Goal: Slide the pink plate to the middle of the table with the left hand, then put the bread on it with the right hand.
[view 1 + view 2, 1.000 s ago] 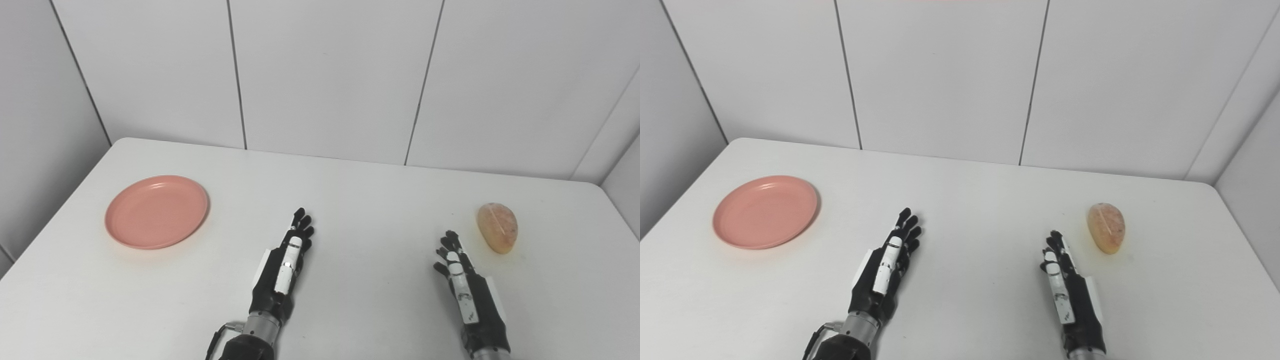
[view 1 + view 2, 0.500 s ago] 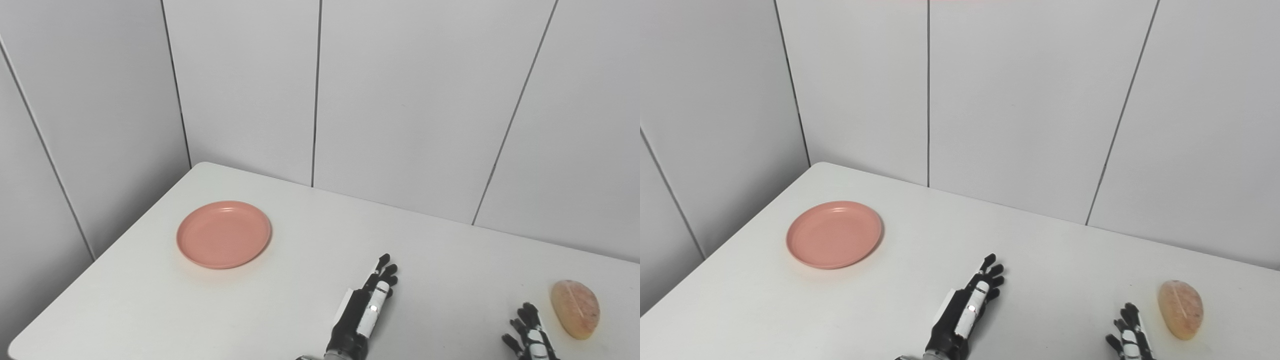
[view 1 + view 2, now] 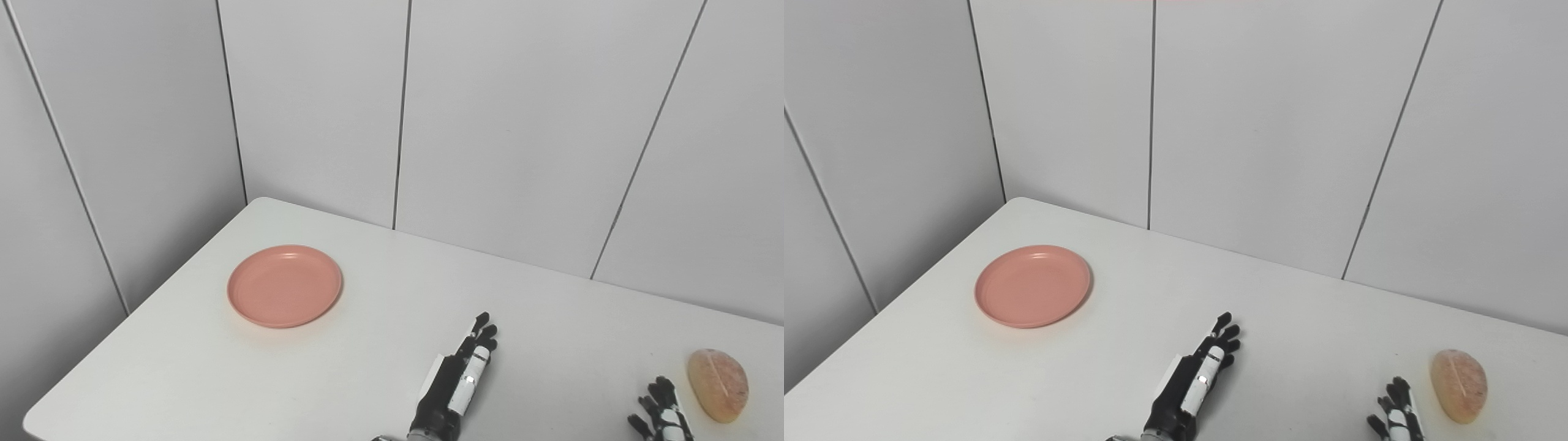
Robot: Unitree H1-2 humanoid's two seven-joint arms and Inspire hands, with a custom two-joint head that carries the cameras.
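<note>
The left hand (image 3: pixel 459 383) lies flat near the front edge of the table (image 3: pixel 380 306), fingers straight and apart, holding nothing. The right hand (image 3: pixel 1396 419) is by the front edge too, fingers spread, empty. The pink plate (image 3: pixel 285 285) sits near the far left corner, well apart from the hand. The bread (image 3: pixel 1459 385) lies by the right edge. Nothing is done yet: plate first, then bread. The right eye view shows a bit more of the right hand.

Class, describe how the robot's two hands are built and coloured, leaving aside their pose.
The left hand is black, with slim segmented fingers, a white strip along its back and a white panel on one side. The right hand, cut off by the picture's bottom edge, shows the same black fingers and a white strip.
</note>
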